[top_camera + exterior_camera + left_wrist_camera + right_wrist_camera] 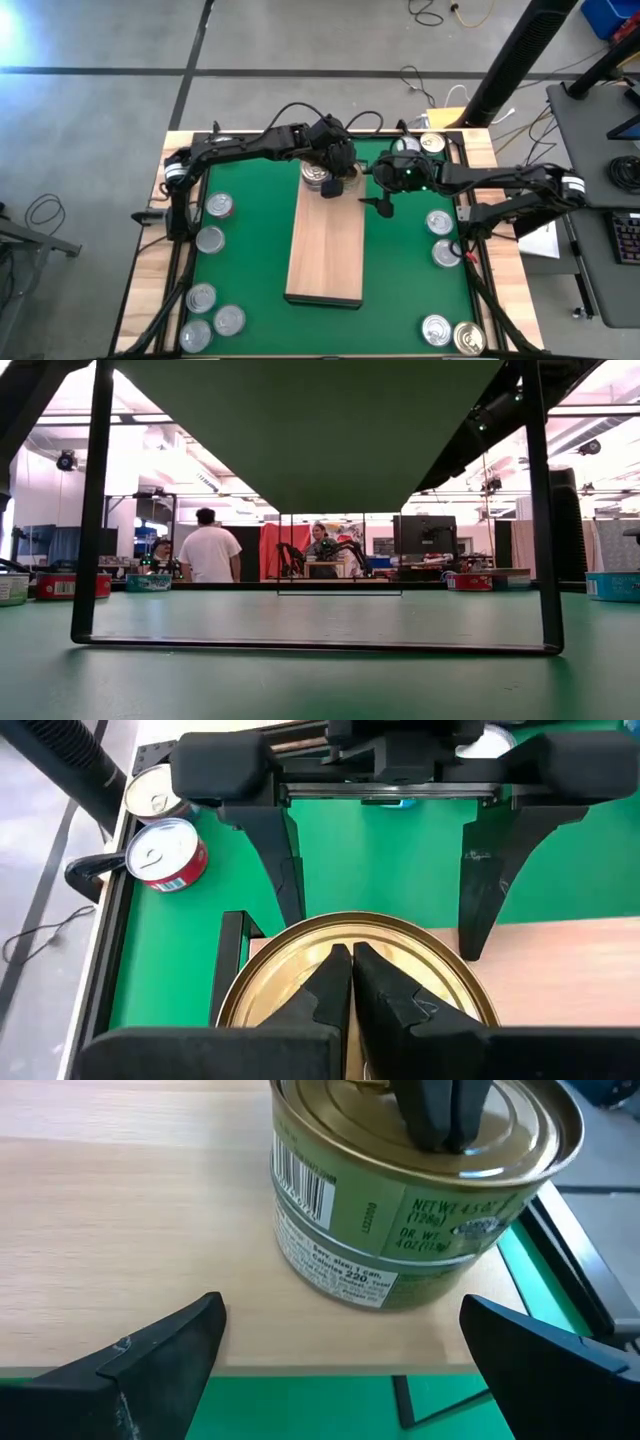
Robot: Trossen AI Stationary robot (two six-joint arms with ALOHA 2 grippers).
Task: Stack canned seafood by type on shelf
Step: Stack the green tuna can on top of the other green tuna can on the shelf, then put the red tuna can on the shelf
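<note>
A gold-topped can with an olive label stands on the far end of the light-wood shelf, near its right edge. My left gripper is shut, and its fingertips are down on the can's lid. A silver-topped can stands on the shelf just to the left of it. My right gripper is open and hangs off the shelf's right edge, facing the gold can. One of its fingers stands on each side of the can, a little short of it, and touches nothing. My left gripper has its shut fingertips on the gold lid, near the lid's middle. The fingers slant down onto it from the table's left side. The can stands upright with its base on the shelf.
Loose cans lie on the green mat: several along the left side, several along the right, and two at the far right corner. One of the two in that corner has a red label. The near half of the shelf is bare.
</note>
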